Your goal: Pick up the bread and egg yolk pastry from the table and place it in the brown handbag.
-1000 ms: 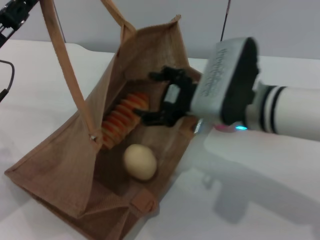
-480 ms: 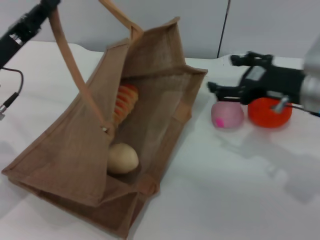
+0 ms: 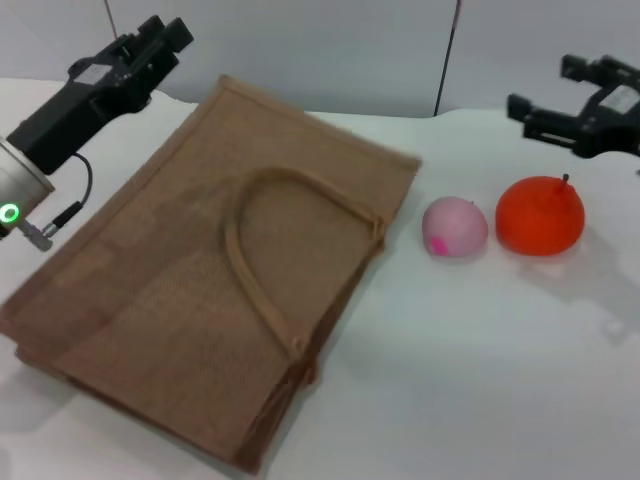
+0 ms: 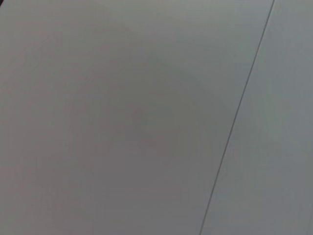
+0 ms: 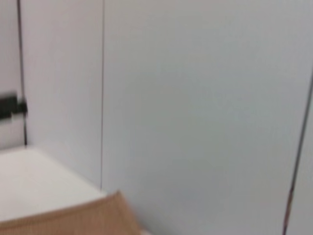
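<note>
The brown handbag (image 3: 210,290) lies flat on the white table, with its tan strap handle (image 3: 250,270) resting in a loop on top. A corner of it shows in the right wrist view (image 5: 78,220). The bread and the egg yolk pastry are hidden; neither shows in any view. My left gripper (image 3: 163,32) is nearly closed and empty, raised above the bag's far left corner. My right gripper (image 3: 560,90) is open and empty, raised behind the orange fruit at the far right. The left wrist view shows only the wall.
A pink ball with a magenta spot (image 3: 455,227) and an orange fruit with a stem (image 3: 540,215) sit on the table (image 3: 470,380) right of the bag. A grey wall stands behind the table.
The bag was held open by its strap with the bread and pastry inside; now the strap is let go and the bag has dropped flat. My right gripper has drawn back to the far right.
</note>
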Available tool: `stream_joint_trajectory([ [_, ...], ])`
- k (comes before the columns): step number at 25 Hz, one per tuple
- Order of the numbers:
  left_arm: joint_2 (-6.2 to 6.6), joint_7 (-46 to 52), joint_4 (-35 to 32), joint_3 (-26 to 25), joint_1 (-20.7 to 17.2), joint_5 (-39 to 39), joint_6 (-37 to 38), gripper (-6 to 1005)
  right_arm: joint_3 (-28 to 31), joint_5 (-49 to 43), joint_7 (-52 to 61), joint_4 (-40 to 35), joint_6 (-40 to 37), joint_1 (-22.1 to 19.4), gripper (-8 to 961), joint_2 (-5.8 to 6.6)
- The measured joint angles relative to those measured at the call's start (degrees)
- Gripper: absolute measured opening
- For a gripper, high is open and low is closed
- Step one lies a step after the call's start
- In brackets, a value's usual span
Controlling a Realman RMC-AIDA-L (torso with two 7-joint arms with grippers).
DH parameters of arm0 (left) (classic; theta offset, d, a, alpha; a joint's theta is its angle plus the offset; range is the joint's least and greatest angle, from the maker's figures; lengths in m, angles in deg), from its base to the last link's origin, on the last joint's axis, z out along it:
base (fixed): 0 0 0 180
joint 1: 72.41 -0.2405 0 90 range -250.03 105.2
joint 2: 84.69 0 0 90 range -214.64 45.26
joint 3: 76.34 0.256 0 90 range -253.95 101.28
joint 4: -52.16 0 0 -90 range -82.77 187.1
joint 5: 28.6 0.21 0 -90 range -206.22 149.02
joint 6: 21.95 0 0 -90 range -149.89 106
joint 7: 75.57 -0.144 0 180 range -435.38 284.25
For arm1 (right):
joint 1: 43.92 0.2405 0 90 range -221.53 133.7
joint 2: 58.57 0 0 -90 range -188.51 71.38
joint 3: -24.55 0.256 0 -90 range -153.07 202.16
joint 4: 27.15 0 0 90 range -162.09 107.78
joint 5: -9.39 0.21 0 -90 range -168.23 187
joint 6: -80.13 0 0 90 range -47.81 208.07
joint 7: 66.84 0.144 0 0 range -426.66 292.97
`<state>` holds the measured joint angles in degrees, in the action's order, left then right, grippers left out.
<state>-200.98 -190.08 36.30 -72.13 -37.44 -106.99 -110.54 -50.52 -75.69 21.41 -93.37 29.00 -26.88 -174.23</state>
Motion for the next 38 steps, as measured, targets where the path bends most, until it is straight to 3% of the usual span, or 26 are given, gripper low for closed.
stream_joint_trajectory([
  [6, -0.21, -16.51, 8.39, -4.51, -0.68, -4.80, 3.34, 442, 8.08, 18.34, -21.31, 14.78, -8.62, 0.91, 892, -0.06],
  [14, -0.70, -40.12, 20.25, -10.06, -3.06, -18.33, 6.64, 727, 11.99, 40.68, -48.62, 36.98, -12.75, 4.43, 891, -0.17],
  [17, -0.77, -45.39, 23.43, -10.23, -3.80, -25.87, 7.11, 726, 13.97, 51.18, -57.29, 46.08, -15.92, 5.60, 890, -0.19],
  [22, -0.84, -46.34, 24.55, -10.14, -4.68, -30.73, 8.42, 724, 15.94, 63.07, -68.91, 57.42, -26.11, 7.28, 890, -0.18],
  [38, -0.87, -46.38, 25.50, -9.99, -4.92, -31.12, 9.05, 719, 16.04, 64.70, -70.16, 59.79, -26.76, 8.24, 888, -0.13],
])
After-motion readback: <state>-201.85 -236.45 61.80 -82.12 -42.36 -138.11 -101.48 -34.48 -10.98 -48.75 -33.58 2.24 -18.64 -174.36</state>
